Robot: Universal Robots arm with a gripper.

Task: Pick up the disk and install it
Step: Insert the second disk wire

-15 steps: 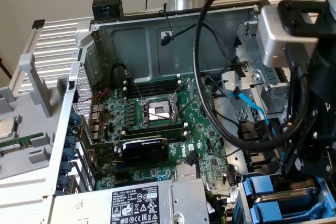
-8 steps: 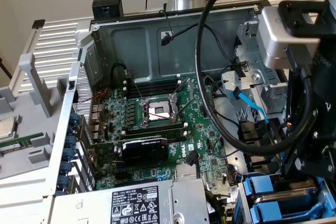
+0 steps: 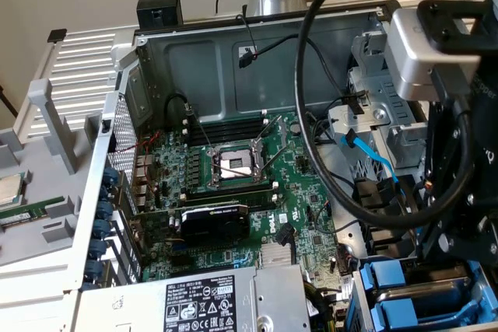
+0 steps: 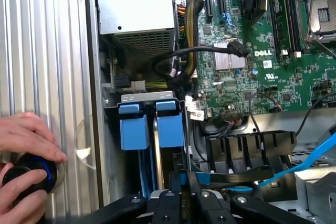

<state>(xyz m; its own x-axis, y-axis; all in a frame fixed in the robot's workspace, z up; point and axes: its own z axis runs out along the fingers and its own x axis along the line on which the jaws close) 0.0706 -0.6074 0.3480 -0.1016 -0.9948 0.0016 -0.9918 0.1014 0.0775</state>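
Note:
My gripper (image 4: pixel 184 186) hangs over the drive bay (image 4: pixel 149 129) in the corner of the open computer case. Its black fingers (image 4: pixel 169 192) stand close together, shut on a thin blue-edged piece that I take for the disk (image 4: pixel 184 177), seen edge-on and reaching down into the bay. Most of the disk is hidden by the fingers and the bay walls. Two blue rail tabs (image 4: pixel 170 128) stick up side by side in the bay. In the exterior view the black gripper body (image 3: pixel 459 215) stands above the same blue tabs (image 3: pixel 387 279) at the lower right.
The green motherboard (image 3: pixel 233 192) with its open processor socket (image 3: pixel 233 165) fills the case floor. A power supply (image 3: pixel 202 301) sits beside the bay. A blue cable (image 4: pixel 304 163) and black cables (image 4: pixel 184 61) run close by. A person's hands (image 4: pixel 23 145) rest on a black knob outside the case.

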